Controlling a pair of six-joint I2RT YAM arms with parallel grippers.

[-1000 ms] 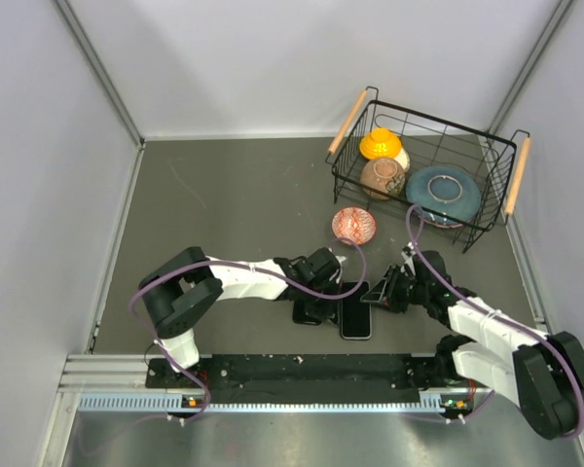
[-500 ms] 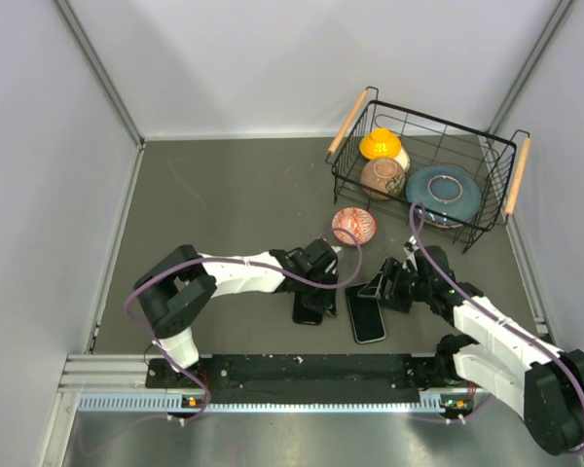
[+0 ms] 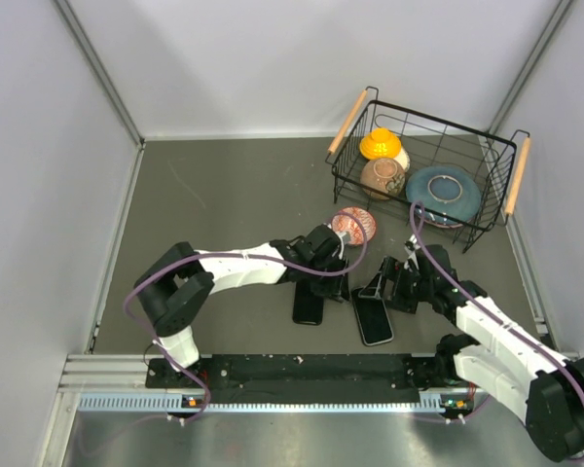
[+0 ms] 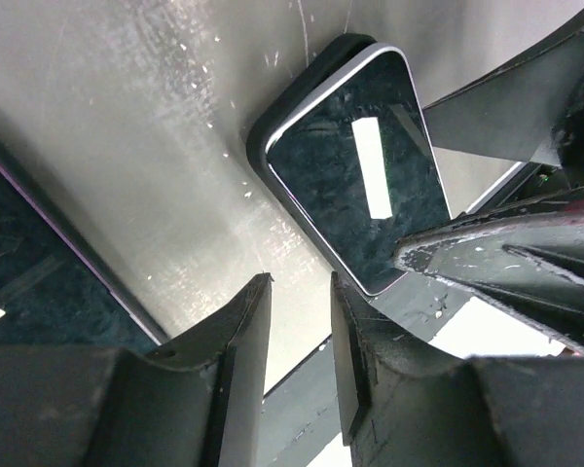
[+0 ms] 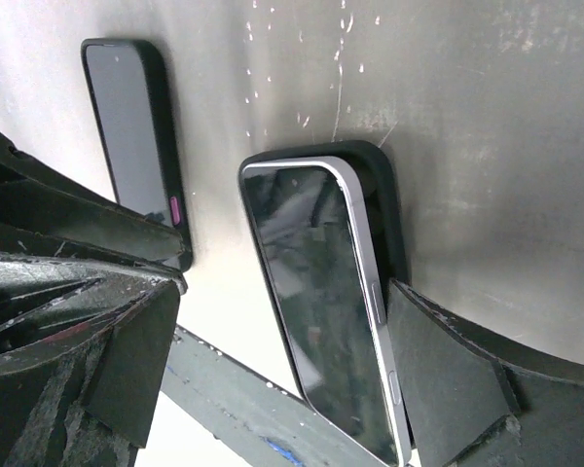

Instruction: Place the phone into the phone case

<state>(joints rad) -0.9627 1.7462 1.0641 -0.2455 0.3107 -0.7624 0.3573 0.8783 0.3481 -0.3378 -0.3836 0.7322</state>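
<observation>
The phone (image 3: 373, 317), dark glass with a silver edge (image 5: 311, 292), lies face up on the black phone case (image 5: 382, 185). The case's rim shows past the phone's far end (image 4: 263, 131); I cannot tell whether the phone is seated. My right gripper (image 5: 284, 290) stands wide open astride the phone, its right finger (image 5: 448, 379) against the silver side. My left gripper (image 4: 300, 282) hovers left of the phone over bare table, its jaws slightly apart with nothing between them. In the top view both grippers (image 3: 329, 282) (image 3: 380, 292) flank the phone.
A second dark phone in a case with a purple side button (image 3: 309, 305) (image 5: 131, 126) lies just left of the phone. A red patterned bowl (image 3: 353, 225) sits right behind my left wrist. A wire basket (image 3: 499, 146) with bowls and a plate stands back right.
Both grippers have opened. The phone with its case slid right and turned slightly. My left gripper pulled back toward the red bowl.
</observation>
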